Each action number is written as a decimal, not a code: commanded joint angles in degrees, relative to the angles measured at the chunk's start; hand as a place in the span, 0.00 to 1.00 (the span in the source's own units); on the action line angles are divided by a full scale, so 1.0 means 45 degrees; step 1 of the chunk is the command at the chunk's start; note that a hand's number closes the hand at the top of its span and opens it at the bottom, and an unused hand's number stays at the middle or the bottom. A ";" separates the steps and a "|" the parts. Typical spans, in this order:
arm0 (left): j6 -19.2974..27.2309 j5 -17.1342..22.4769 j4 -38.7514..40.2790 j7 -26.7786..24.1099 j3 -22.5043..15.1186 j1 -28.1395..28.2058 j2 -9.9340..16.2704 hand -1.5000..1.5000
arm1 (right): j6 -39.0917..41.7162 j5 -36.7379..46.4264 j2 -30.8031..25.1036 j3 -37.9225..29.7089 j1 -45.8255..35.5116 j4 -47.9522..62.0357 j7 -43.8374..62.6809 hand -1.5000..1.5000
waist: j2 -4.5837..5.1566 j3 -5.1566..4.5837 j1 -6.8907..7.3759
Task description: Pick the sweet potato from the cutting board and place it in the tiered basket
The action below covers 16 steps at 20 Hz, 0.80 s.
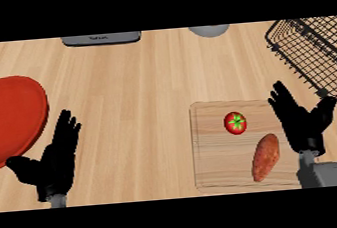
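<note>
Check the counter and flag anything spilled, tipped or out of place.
Nothing stands out. The sweet potato and tomato lie on the cutting board, the basket stands at far right, the red plate at left. Both hands, left and right, are open.

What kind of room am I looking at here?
Most likely a kitchen counter: a wooden cutting board holds a tomato and a sweet potato, with a black wire basket at the back right and a red plate on the left.
</note>
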 commanded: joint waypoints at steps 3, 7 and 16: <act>0.0205 -0.0762 0.0919 -0.0153 -0.0102 0.0453 0.0374 0.50 | -0.2929 0.1959 -0.1208 -0.1342 0.0693 -0.1844 -0.0880 1.00 | -0.0544 0.0231 -0.0646; 0.0353 -0.1071 0.1165 -0.0149 0.0087 0.1034 0.0958 0.50 | -0.6105 0.4111 -0.2891 -0.3747 0.2674 -0.0384 0.0086 1.00 | -0.0269 0.0034 -0.2109; -0.0082 -0.1497 0.2328 -0.0920 -0.0615 0.1249 0.0445 0.50 | -1.0949 0.3792 0.2540 -0.3357 0.5804 -0.7426 -0.2043 0.00 | -0.0558 0.0196 -0.0982</act>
